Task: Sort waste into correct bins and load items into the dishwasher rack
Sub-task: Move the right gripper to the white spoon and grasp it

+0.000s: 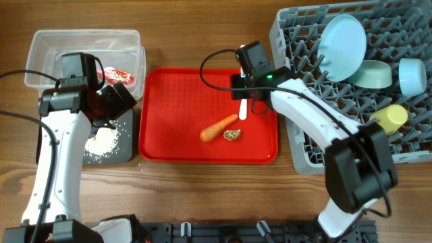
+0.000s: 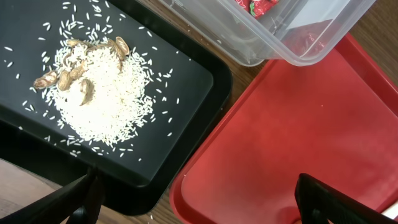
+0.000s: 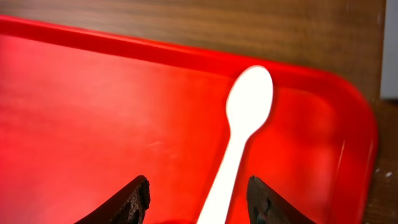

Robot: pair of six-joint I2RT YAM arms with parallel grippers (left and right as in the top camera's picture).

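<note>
A white plastic spoon (image 1: 243,108) (image 3: 239,134) lies on the red tray (image 1: 175,101). My right gripper (image 1: 248,91) (image 3: 199,199) is open, its fingers on either side of the spoon's handle. An orange carrot (image 1: 217,127) and a small brownish lump (image 1: 231,135) lie on the tray. My left gripper (image 1: 108,101) (image 2: 193,205) is open and empty over the black tray (image 1: 125,145) (image 2: 186,81), which holds rice-like scraps (image 1: 101,142) (image 2: 109,93). The clear tub (image 1: 47,50) (image 2: 298,37) holds the red wrapper (image 1: 116,74). The grey rack (image 1: 297,40) holds the plate (image 1: 343,40), green bowl (image 1: 372,74), blue bowl (image 1: 412,75) and yellow cup (image 1: 389,118).
The red tray also shows in the left wrist view (image 2: 298,137) and the right wrist view (image 3: 93,118). Brown peel-like bits (image 2: 74,62) lie among the rice. The wooden table (image 1: 202,196) shows around the trays.
</note>
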